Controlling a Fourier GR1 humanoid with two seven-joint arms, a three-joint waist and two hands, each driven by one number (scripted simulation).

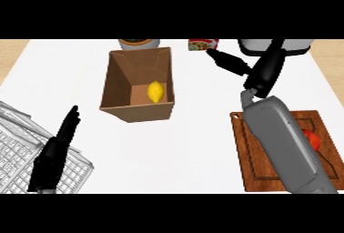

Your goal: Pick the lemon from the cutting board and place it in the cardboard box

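The yellow lemon (155, 92) lies on the floor of the open cardboard box (119, 86), which stands at the counter's upper middle. The brown cutting board (259, 170) sits at the lower right, partly hidden by my right forearm. My right hand (232, 62) is raised to the right of the box, fingers straight and pointing up-left, holding nothing. My left hand (65, 129) rests at the lower left with fingers straight, apart from the box.
A red object (311, 138) lies on the cutting board beside my right forearm. A wire rack (20, 145) sits at the lower left. Behind the box stand a round container (139, 43), a red-labelled can (204, 44) and a grey appliance (295, 45).
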